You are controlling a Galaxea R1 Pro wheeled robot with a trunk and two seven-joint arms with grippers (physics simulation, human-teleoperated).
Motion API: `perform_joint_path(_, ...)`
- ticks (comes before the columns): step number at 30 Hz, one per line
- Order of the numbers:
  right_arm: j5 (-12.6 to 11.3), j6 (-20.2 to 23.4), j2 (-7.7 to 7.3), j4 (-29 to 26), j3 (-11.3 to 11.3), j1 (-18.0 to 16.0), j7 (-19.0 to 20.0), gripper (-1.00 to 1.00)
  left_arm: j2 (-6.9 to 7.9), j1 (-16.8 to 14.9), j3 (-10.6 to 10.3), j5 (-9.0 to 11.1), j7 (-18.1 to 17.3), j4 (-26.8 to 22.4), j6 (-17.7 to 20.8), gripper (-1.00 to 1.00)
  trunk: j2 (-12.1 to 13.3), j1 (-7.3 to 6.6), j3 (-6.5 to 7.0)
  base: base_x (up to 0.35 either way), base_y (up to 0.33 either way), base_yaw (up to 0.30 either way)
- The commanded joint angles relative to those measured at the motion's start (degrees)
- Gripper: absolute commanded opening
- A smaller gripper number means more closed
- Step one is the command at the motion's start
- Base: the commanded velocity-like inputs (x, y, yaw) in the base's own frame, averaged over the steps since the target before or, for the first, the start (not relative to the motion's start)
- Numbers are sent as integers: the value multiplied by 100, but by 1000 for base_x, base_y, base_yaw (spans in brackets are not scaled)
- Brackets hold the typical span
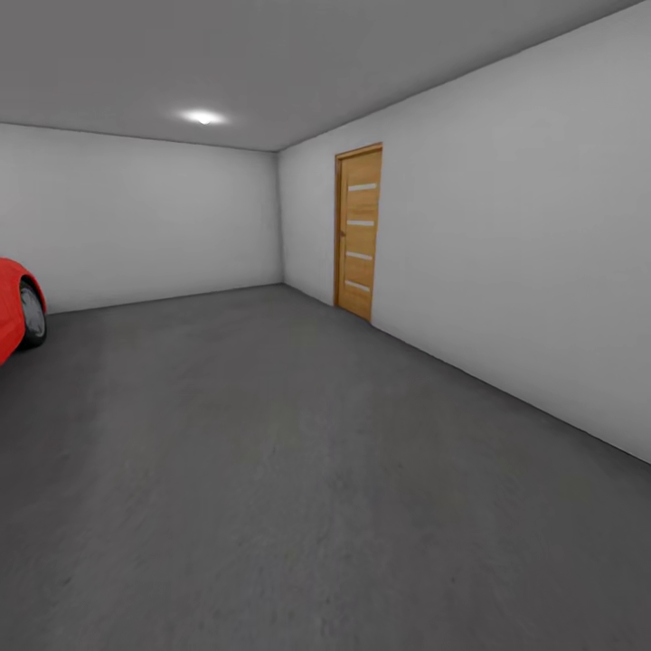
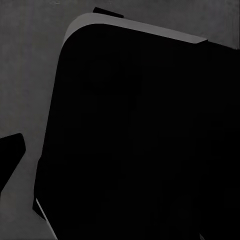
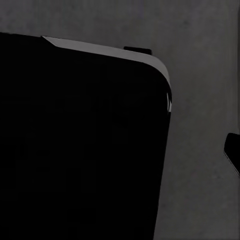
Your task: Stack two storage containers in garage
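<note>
Dark grey concrete floor (image 1: 271,506) fills the near part of the head view and runs back to the white walls of the garage (image 1: 145,217); using the wooden door (image 1: 359,231) as the landmark, that door with its four pale horizontal slits stands shut in the right-hand wall, close to the far corner; well to the left of the door, at the picture's edge, the nose and one black wheel of a red car (image 1: 16,307) rest on the floor; above and left of the door a round ceiling light (image 1: 203,117) glows.

From the left wrist, a large black rounded body of the robot (image 2: 135,130) with a pale grey rim lies over the same grey floor (image 2: 25,75); whether the left gripper is wide or narrow cannot be told.

From the right wrist, a like black rounded body (image 3: 80,140) covers the floor (image 3: 200,75); the right gripper's state likewise cannot be told.
</note>
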Motion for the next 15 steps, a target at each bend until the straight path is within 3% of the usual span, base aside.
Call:
perform_joint_path(1, 6, -13, -2, 3, 35, -3, -8, 100, -2, -1, 33, 13, 0, -3, -8, 100, -2, 3, -5, 322, 0, 0)
perform_joint_path(15, 10, 4, -27, 3, 26, -3, -12, 100, -3, -1, 26, -7, 0, -22, 28, 100, -2, 3, -5, 322, 0, 0)
